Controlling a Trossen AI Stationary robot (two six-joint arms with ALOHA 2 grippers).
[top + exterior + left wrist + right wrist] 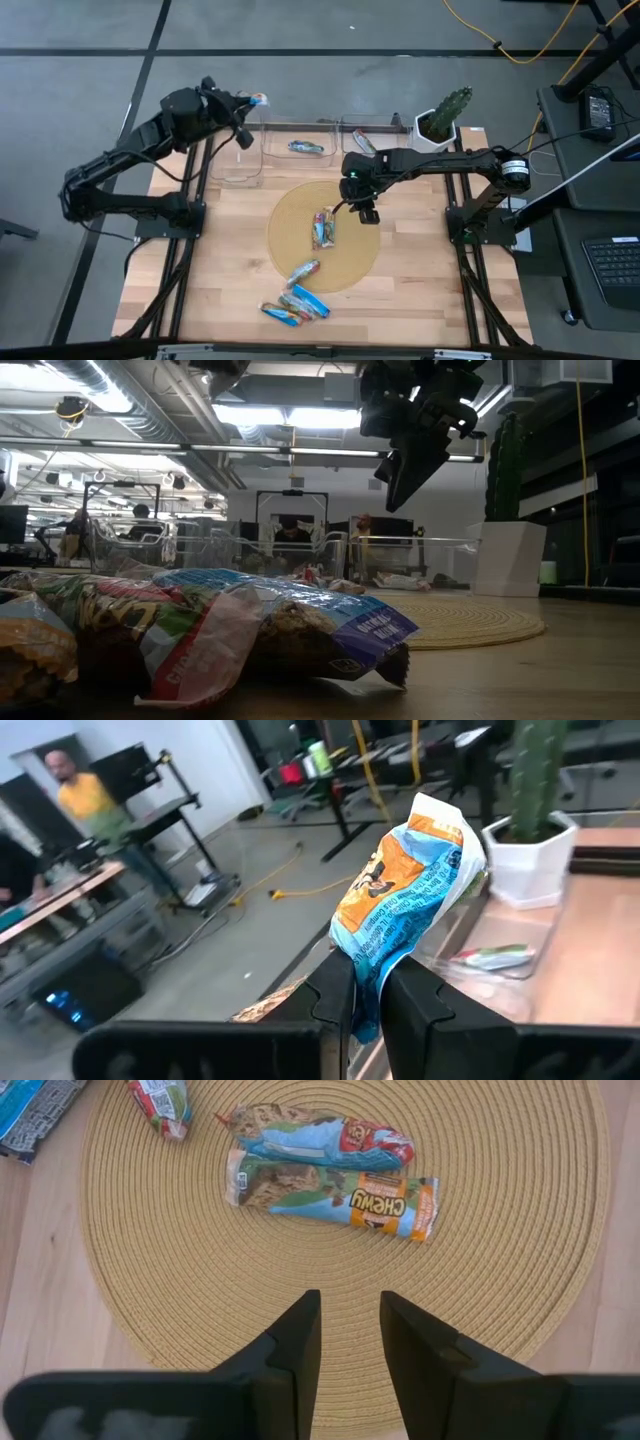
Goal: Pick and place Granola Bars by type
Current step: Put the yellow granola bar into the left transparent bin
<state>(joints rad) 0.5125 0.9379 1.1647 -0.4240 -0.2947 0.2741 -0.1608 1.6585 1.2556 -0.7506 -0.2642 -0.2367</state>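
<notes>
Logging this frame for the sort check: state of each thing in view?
Left hand: shut on a blue and orange wrapped granola bar, raised near the clear plastic bins.
Right hand: open, empty, above the round tan woven mat.
Two wrapped bars on mat: lying side by side.
Wrapped bars off mat: clustered on the wooden table.

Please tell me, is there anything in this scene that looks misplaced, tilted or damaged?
Nothing looks damaged or spilled. The loose granola bars near the table's front edge lie in an untidy heap at mixed angles, still unsorted. The left end effector holds one bar in the air near the clear bins. Two bars lie side by side on the round mat.
</notes>
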